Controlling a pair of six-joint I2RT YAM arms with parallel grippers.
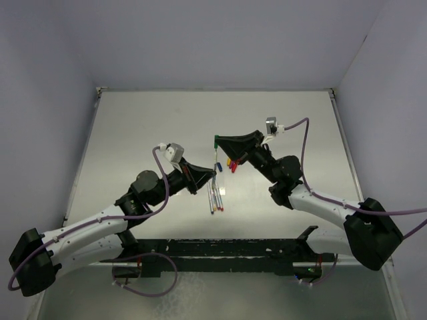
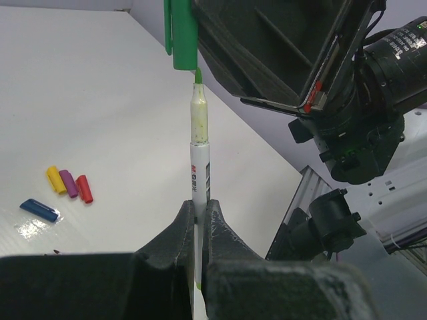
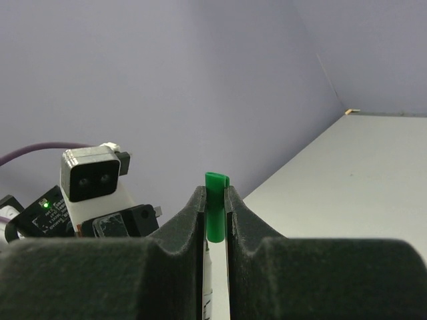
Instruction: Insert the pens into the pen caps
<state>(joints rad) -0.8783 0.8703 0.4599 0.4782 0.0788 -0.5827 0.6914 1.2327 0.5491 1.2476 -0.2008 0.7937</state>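
My left gripper point(image 2: 199, 207) is shut on the whitish green-tipped pen point(image 2: 199, 167) and holds it upright above the table. My right gripper point(image 3: 214, 193) is shut on the green cap point(image 3: 215, 207) and holds it just above that pen. In the left wrist view the pen's green tip touches the open mouth of the green cap point(image 2: 180, 33). From above, both grippers point(image 1: 213, 175) point(image 1: 217, 141) meet over the table's middle. The yellow point(image 2: 55, 179), purple point(image 2: 68, 183), red point(image 2: 84, 189) and blue point(image 2: 39, 210) caps lie on the table. The other pens point(image 1: 215, 197) lie together below the grippers.
The right arm's gripper and wrist point(image 2: 353, 100) fill the upper right of the left wrist view, close to the pen. A black rail point(image 1: 227, 250) runs along the table's near edge. Grey walls enclose the table on three sides.
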